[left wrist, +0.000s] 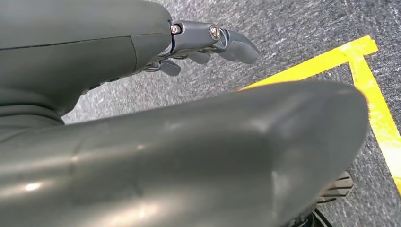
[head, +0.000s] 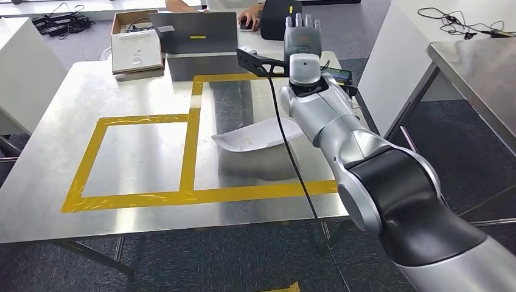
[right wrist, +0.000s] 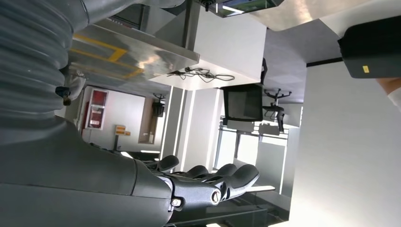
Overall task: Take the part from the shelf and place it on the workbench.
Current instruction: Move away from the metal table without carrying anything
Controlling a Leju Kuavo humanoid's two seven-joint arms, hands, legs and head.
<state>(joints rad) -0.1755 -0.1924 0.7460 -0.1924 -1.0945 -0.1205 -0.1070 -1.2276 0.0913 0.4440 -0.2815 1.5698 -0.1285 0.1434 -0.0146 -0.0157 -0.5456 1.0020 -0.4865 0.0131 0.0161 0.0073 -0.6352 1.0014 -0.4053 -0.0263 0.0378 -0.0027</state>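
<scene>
The part [head: 258, 136], a thin white curved shell with a smooth matte face, lies on the shiny steel tabletop [head: 48, 121] inside the right frame of yellow tape [head: 196, 121], apart from both hands. Our right hand [head: 302, 35] is raised above the far edge, fingers straight and holding nothing; our left hand [left wrist: 208, 45] hangs over grey carpet, fingers loose and empty. We judge the placing done, so we should draw the right arm back high, well above the light shell.
</scene>
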